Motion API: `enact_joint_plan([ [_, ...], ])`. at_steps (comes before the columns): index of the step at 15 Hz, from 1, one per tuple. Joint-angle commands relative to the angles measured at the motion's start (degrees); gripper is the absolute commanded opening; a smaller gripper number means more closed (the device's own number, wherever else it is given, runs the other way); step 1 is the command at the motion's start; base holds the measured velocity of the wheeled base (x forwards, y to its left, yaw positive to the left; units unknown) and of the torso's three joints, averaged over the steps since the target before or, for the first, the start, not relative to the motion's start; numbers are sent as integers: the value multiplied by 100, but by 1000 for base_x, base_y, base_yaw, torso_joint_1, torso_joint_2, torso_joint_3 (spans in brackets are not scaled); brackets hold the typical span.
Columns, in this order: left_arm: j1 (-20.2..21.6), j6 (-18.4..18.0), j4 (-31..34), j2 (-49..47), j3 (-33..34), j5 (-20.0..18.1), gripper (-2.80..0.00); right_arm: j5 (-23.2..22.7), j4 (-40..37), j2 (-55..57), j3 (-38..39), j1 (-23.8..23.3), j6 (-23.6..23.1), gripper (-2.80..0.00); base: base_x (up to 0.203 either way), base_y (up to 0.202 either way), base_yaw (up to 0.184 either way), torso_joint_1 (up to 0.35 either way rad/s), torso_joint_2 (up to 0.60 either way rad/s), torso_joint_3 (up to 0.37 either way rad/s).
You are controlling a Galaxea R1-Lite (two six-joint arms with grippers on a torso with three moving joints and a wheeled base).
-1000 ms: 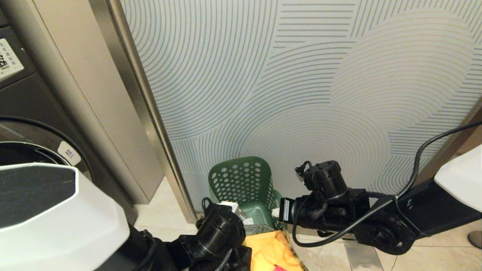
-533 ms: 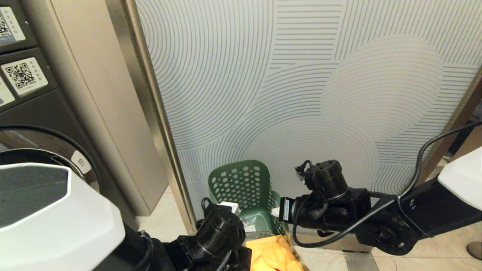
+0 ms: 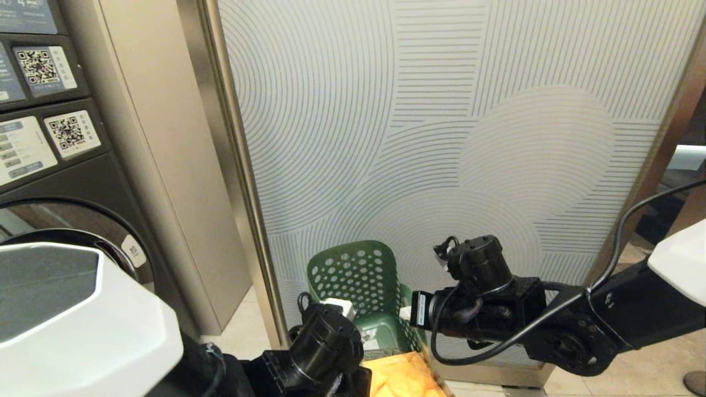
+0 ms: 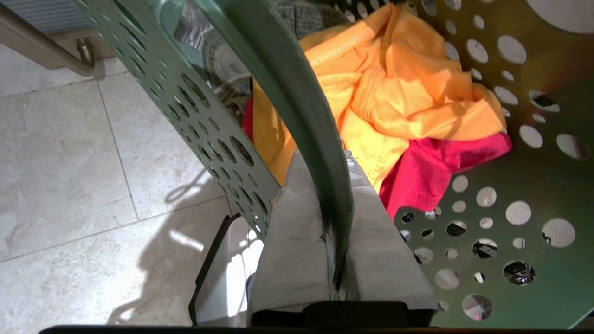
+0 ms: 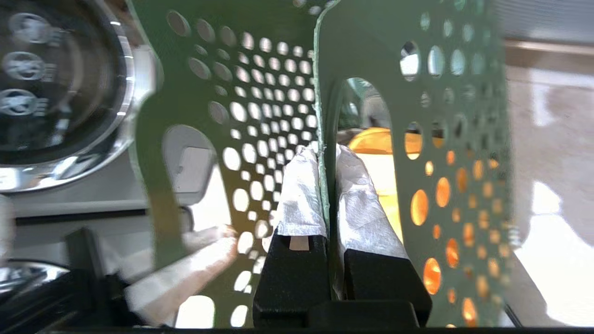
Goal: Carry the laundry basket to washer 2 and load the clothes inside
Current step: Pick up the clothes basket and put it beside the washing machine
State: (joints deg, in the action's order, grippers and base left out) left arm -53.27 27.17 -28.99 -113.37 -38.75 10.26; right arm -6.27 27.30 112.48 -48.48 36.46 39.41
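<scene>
pale wall panelling with fine curved grooves fills the background of the head view, standing over cream floor tiles (image 4: 60,153). on the robot's left is one dark grey front-load washer (image 3: 60,176), its face carrying two white qr-code stickers and its round glass door partly hidden behind the robot's own white shoulder; no numeral can be made out clearly enough as the machine's own, so i cannot say which washer it is.

one laundry basket (image 3: 353,275), dark green plastic pierced with round holes, sits low at the centre between the two arms and close to the grooved wall. whether it rests on the floor or hangs off it cannot be told.

the left end effector (image 4: 332,232) is clamped on the basket's rim, one padded finger inside the wall and one outside. the right end effector (image 5: 325,195) is likewise pressed together on a thin edge of the opposite wall, next to an oval handle cutout. so two end effectors grip one basket, on opposite sides.

inside lie at least three garments: an orange cloth (image 4: 408,93) on top, a red cloth (image 4: 431,171) beneath it, and a grey checked fabric (image 4: 306,16) further back.

judging by looks, the basket is light and fairly stiff, though its thin perforated walls may flex under a pinch; the rim or the handle cutouts are the sensible places to hold. the clothes are soft and limp, and will likely sag and shift if the basket tilts.
</scene>
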Motion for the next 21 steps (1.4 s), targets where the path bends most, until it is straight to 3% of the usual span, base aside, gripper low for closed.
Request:
enact_joint_plan([
  [1,-8,16,-19,-1,3,11,-280,97,-58,-47,6,1,11,-280,0,0,0,4,2,44],
  [21,-43,16,-28,-1,79,2,-280,126,-84,80,23,107,-74,-280,0,0,0,0,0,2],
])
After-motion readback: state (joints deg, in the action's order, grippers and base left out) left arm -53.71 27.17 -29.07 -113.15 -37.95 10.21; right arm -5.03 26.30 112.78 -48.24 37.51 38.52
